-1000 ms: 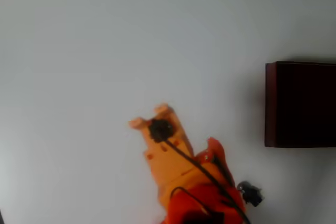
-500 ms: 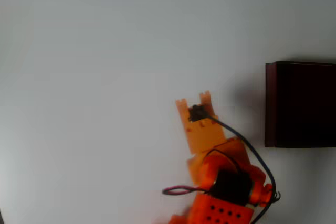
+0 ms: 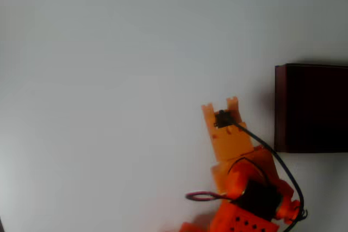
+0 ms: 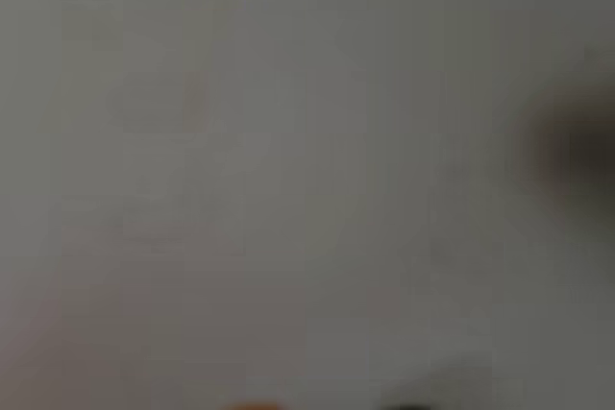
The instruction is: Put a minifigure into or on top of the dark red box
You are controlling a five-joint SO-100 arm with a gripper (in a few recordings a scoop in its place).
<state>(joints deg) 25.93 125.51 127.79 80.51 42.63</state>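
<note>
The white surface (image 3: pixel 109 80) is seen from overhead, with the dark red box (image 3: pixel 311 108) resting on it at the right edge. The orange hand (image 3: pixel 220 106) is found left of the box, near but apart. A small dark lump sits between its fingertips; it is part of the hand, not the minifigure, but whether the fingers are clamped cannot be told.

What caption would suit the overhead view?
Orange gripper above a white table, left of the dark red box.
</note>
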